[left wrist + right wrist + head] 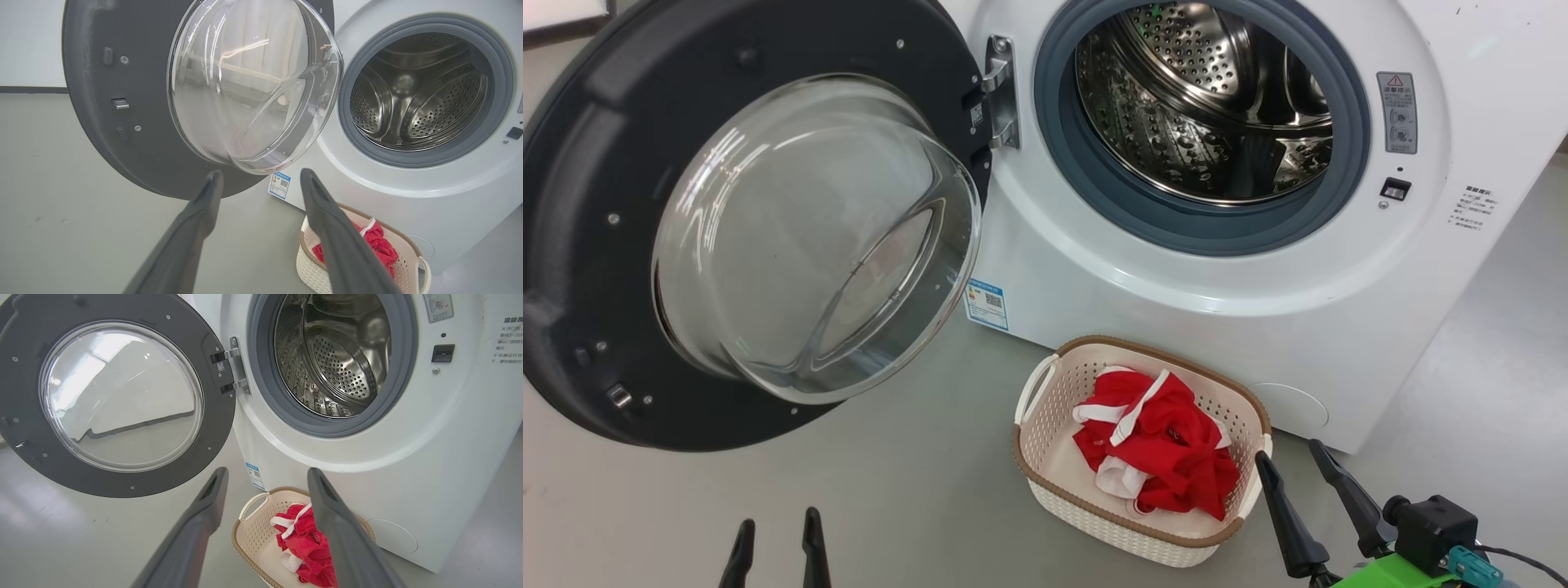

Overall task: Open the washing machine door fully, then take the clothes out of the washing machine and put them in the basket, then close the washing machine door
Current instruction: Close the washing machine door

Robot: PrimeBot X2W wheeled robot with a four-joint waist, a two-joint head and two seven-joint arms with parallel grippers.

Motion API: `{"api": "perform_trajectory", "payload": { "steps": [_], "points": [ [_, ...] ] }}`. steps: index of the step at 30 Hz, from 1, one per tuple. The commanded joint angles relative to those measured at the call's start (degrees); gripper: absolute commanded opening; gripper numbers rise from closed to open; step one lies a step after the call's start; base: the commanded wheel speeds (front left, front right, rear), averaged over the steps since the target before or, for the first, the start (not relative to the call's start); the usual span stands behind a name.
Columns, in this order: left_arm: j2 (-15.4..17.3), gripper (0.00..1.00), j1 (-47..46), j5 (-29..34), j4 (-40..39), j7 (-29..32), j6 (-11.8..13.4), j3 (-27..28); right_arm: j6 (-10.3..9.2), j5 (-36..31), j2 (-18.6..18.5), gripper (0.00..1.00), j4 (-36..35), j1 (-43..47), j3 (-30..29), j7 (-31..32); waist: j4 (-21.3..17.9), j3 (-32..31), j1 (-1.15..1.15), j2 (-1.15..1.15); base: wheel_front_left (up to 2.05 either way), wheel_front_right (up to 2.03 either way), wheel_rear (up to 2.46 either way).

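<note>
The washing machine door point(596, 245) stands swung wide to the left of the washing machine point(1258, 327), hanging from its metal hinge point(1001, 90). Its dark inner face and bulging clear glass bowl point(809, 237) are turned toward the head camera. The round opening is uncovered: the grey rubber ring point(1054, 147) frames the perforated steel drum point(1201, 106), whose shiny wall and ribs are in plain sight.

The basket point(1054, 408) sits on the grey floor point(768, 490) just in front of the machine's lower front, below the opening and to the right of the small blue label point(987, 304). The clothes point(1168, 453), red with white strips, lie bunched inside the basket toward its right half, with cream bottom bare on the left.

The left gripper point(778, 523) shows at the lower left of the head view, over bare floor and well apart from the basket. In the left wrist view its fingers point(196, 220) are spread wide with nothing between them, pointing toward the door's lower edge and touching neither rim nor glass.

The right gripper point(1289, 451) hangs just beside the basket's right end, jaws wide apart and empty. Whether a fingertip touches the basket's rim I cannot tell. In the right wrist view its fingers point(196, 522) frame the basket, the right one covering part of the clothes
</note>
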Motion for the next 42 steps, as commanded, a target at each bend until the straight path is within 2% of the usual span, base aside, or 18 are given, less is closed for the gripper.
{"api": "perform_trajectory", "payload": {
  "steps": [1,5,6,8,9,10,14,15,17,18,19,23,26,29,32,37,42],
  "points": [
    [0.33,1.0,-0.17,-0.56,-1.73,-0.28,0.56,2.0,0.37,0.43,-0.65,1.0,-1.17,-1.82,1.77,-0.37,-0.1,-0.17,0.0,0.0,0.0,0.0,0.0],
    [0.33,1.0,-0.36,-0.78,-2.27,-0.28,0.24,2.09,0.37,0.57,-0.57,1.0,-1.22,-1.51,1.65,-0.37,-0.28,-0.41,0.0,0.0,0.0,0.0,0.0],
    [0.33,0.92,-0.61,-1.07,-2.62,-0.28,0.04,2.24,0.37,0.55,-0.54,1.0,-1.28,-1.4,1.57,-0.37,-0.3,-0.39,0.0,0.0,0.0,0.0,0.0],
    [0.33,0.4,-1.42,-1.85,-3.65,-0.28,-0.48,3.01,0.37,0.49,-0.44,1.0,-1.41,-1.21,1.38,-0.37,-0.32,-0.3,0.0,0.0,0.0,0.0,0.0],
    [0.33,0.08,-1.97,-1.92,-4.32,-0.28,-0.87,3.65,0.37,0.45,-0.38,1.0,-1.46,-1.14,1.31,-0.37,-0.33,-0.25,0.0,0.0,0.0,0.0,0.0],
    [0.33,0.0,-2.63,-1.96,-5.21,-0.28,-1.31,4.43,0.37,0.43,-0.31,1.0,-1.52,-1.09,1.21,-0.37,-0.34,-0.19,0.0,0.0,0.0,0.0,0.0],
    [0.34,0.0,-6.24,0.17,-10.16,-0.28,-4.03,9.23,0.37,0.33,0.06,1.0,-1.83,-0.8,0.46,-0.37,-0.42,-0.05,0.0,0.0,0.0,0.0,0.0],
    [0.34,0.0,-6.24,0.17,-10.16,-0.28,-4.03,9.23,0.37,0.33,0.06,1.0,-1.83,-0.8,0.46,-0.37,-0.42,-0.05,0.0,0.0,0.0,0.0,0.0],
    [0.85,0.0,-8.88,1.46,-12.43,-0.28,-6.01,12.55,0.37,0.22,0.27,1.0,-2.05,-0.54,-0.08,-0.37,-0.47,0.07,0.0,0.0,0.0,0.0,0.0],
    [2.42,0.0,-12.06,2.53,-13.99,-0.28,-7.84,15.86,0.37,0.07,0.46,1.0,-2.3,-0.25,-0.54,-0.37,-0.63,0.32,0.0,0.0,0.0,0.0,0.0],
    [2.42,0.0,-12.06,2.53,-13.99,-0.28,-7.84,15.86,0.37,0.07,0.46,1.0,-2.3,-0.25,-0.54,-0.37,-0.63,0.32,0.0,0.0,0.0,0.0,0.0],
    [6.61,0.0,-19.78,1.45,-13.86,-0.28,-10.57,22.32,0.37,-0.28,0.67,1.0,-2.61,-0.57,-0.98,-0.37,-1.66,1.46,0.0,0.0,0.0,0.0,0.0],
    [11.27,0.0,-25.82,0.12,-11.15,-0.28,-11.84,25.89,0.37,-0.43,0.73,1.0,-2.82,-0.99,-1.28,-0.37,-2.54,2.34,0.0,0.0,0.0,0.0,0.0],
    [16.14,0.0,-31.26,-0.62,-7.47,-0.28,-12.35,27.41,0.37,-0.58,0.53,1.0,-3.06,-1.36,-1.6,-0.37,-3.21,3.47,0.0,0.0,0.0,0.0,0.0],
    [19.69,0.0,-36.22,-3.31,-2.3,-0.28,-12.51,28.33,0.37,-0.7,0.33,1.0,-3.18,-1.96,-1.83,-0.37,-3.86,4.59,0.0,0.0,0.0,0.0,0.0],
    [25.26,0.0,-42.25,-9.83,8.41,-0.28,-12.56,28.17,0.37,-0.74,0.26,1.0,-3.29,-2.94,-2.09,-0.37,-4.78,5.86,0.0,0.0,0.0,0.0,0.0],
    [30.89,0.0,-47.26,-18.21,21.15,1.09,-12.57,25.65,0.37,-0.74,0.14,1.0,-3.46,-3.71,-2.39,-0.37,-5.52,7.22,0.0,0.0,0.0,0.0,0.0]
  ]
}}
